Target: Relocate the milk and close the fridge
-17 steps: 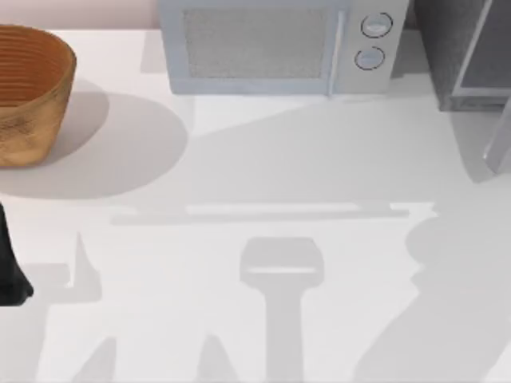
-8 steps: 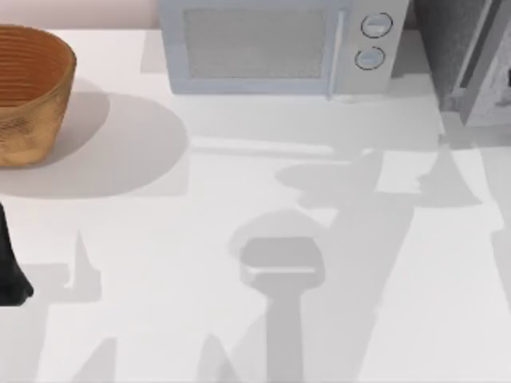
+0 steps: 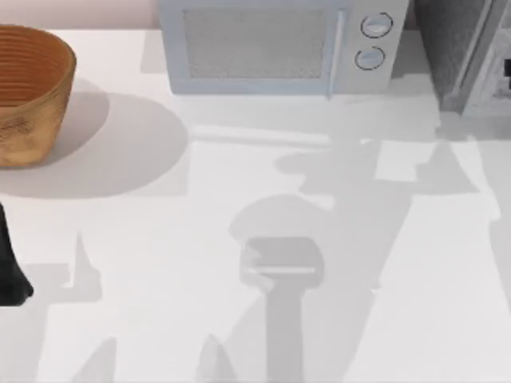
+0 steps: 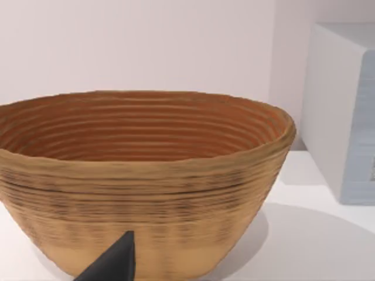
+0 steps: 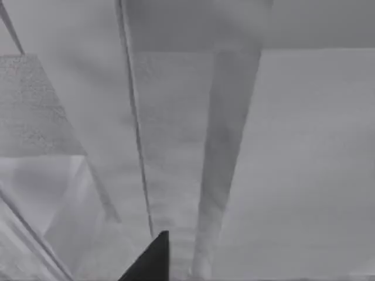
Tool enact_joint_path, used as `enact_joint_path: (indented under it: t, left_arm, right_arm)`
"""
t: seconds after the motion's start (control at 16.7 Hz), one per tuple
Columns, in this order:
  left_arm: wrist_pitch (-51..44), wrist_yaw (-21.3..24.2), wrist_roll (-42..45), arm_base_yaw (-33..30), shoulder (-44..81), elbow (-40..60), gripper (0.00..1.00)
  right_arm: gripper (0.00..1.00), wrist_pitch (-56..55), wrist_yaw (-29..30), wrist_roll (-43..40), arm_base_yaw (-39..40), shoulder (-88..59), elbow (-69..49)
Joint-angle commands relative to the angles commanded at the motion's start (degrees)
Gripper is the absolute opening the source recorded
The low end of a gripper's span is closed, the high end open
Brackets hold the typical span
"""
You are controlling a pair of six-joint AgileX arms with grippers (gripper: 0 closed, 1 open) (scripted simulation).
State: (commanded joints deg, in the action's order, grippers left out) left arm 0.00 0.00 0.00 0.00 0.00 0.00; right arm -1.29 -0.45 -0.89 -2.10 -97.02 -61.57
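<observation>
My left arm sits parked at the left edge of the top view, a dark shape low on that side, and my left hand (image 4: 111, 263) shows as one dark fingertip at the bottom of the left wrist view, just in front of the basket; I cannot tell how far it is open, and I see nothing held in it.

My right hand (image 3: 507, 72) is a small dark patch at the far right edge of the top view, up against the fridge (image 3: 467, 52). In the right wrist view one dark fingertip (image 5: 149, 260) pokes up from the bottom of the frame, close against the fridge's pale door (image 5: 176, 146). I cannot tell whether this hand is open or closed either.

The fridge stands in the upper right corner of the top view, its pale-framed door lying close along the grey cabinet.

Counting what is on the white worktop (image 3: 160, 263): one woven basket (image 3: 28, 92) at the upper left, one light grey microwave (image 3: 275, 48) at the top centre with two round knobs (image 3: 373, 40) on its right side, and the one fridge beside it.
</observation>
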Motion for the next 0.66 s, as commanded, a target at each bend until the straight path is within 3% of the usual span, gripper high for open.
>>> enact_joint_path:
  t: [0.42,0.66]
  left_arm:
    - [0.0,0.0,0.0,0.0,0.0,0.0,1.0]
    - [0.0,0.0,0.0,0.0,0.0,0.0,1.0]
  right_arm:
    - [1.0,3.6,0.1,0.1,0.1,-14.0,-18.2]
    - [1.0,4.4,0.2,0.2,0.1,-16.8,-21.9]
